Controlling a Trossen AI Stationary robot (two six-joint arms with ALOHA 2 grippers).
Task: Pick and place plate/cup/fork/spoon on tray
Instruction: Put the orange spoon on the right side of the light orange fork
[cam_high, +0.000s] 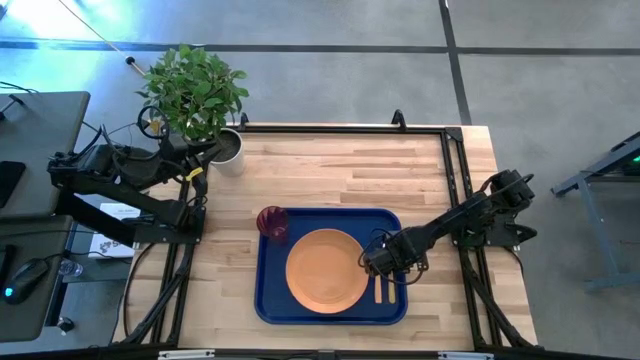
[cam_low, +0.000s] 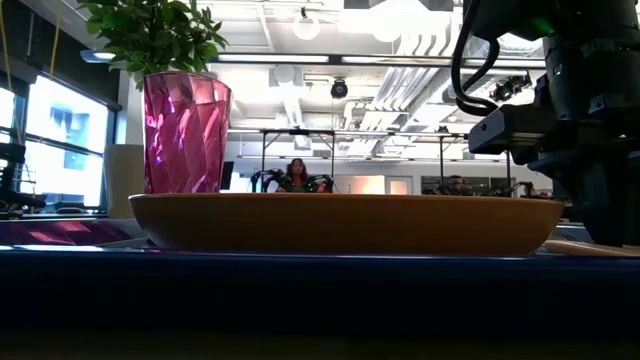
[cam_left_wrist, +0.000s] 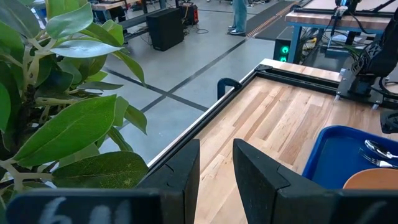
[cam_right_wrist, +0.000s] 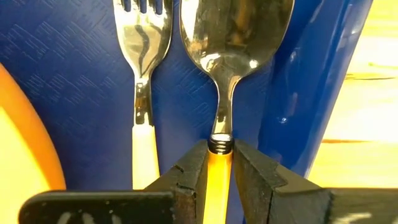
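The blue tray (cam_high: 270, 300) lies on the wooden table. The orange plate (cam_high: 326, 269) rests on its middle. The dark red cup (cam_high: 272, 222) stands upright on the tray's far left corner. The fork (cam_right_wrist: 143, 74) and the spoon (cam_right_wrist: 233, 43) lie side by side on the tray right of the plate, with the spoon nearer the tray's right rim. My right gripper (cam_high: 386, 266) is over them, shut on the spoon's handle. My left gripper (cam_left_wrist: 216, 168) is open and empty, parked at the table's far left beside the plant. My right gripper pinches the spoon's orange-tan handle (cam_right_wrist: 217, 167) between its two fingers, right behind the metal neck. The fingers (cam_right_wrist: 186, 171) come from above and lie across the handle. The spoon's bowl (cam_right_wrist: 239, 31) lies flat over the tray floor, next to the fork.
A leafy plant in a white pot (cam_high: 228, 150) stands at the table's far left corner, close to my left gripper. A black frame rail (cam_high: 455, 170) runs along the table's right side. Bare wood shows beyond the tray's far rim (cam_high: 340, 170).
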